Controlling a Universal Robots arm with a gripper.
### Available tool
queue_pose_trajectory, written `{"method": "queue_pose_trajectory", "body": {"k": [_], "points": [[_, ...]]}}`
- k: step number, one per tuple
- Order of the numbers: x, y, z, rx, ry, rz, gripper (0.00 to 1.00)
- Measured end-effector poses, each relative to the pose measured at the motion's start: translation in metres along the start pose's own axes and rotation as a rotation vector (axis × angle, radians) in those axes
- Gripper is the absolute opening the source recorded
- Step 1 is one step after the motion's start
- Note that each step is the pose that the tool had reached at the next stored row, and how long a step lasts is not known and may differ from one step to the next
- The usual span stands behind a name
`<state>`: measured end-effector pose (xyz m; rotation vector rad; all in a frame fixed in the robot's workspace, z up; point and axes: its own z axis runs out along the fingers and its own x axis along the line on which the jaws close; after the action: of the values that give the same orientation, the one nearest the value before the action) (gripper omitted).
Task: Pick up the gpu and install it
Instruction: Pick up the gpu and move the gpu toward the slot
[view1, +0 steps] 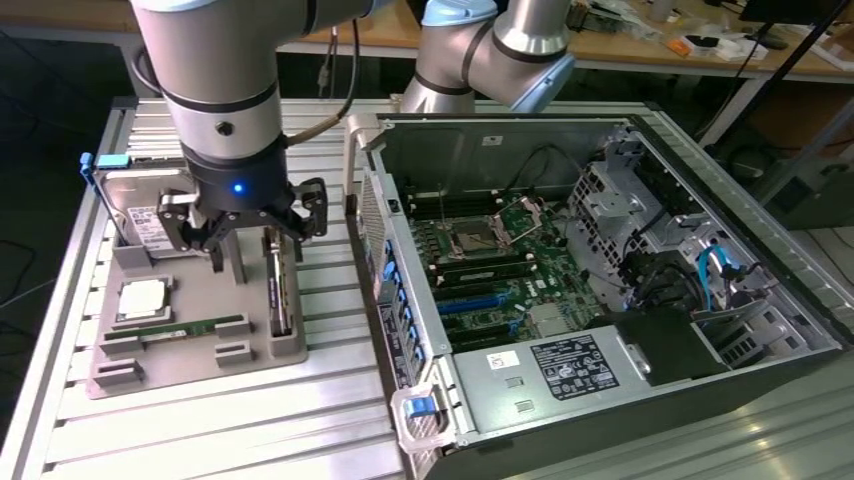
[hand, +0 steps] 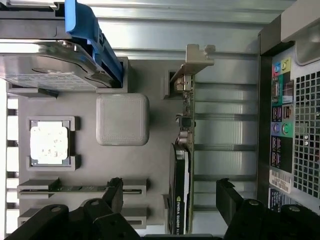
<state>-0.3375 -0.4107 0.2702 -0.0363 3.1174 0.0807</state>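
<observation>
The gpu stands on its edge in a slot along one side of the grey parts tray, the side nearest the computer case. In the wrist view the gpu is seen edge-on, a thin green board with a black cooler, and its silver bracket is at the far end. My gripper hovers open just above the tray. Seen from the wrist, the gripper straddles the card's black end, one finger on each side and apart from the card.
The tray also holds a hard drive with a blue clip, a CPU and a memory stick. The open computer case lies close beside the tray on the exterior view's right, motherboard exposed. All rests on a slatted metal table.
</observation>
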Motion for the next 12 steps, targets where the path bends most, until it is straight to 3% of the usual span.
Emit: {"method": "queue_pose_trajectory", "body": {"k": [12], "points": [[0.000,-0.0008,0.0147,0.0001,0.0003,-0.002,0.84]]}}
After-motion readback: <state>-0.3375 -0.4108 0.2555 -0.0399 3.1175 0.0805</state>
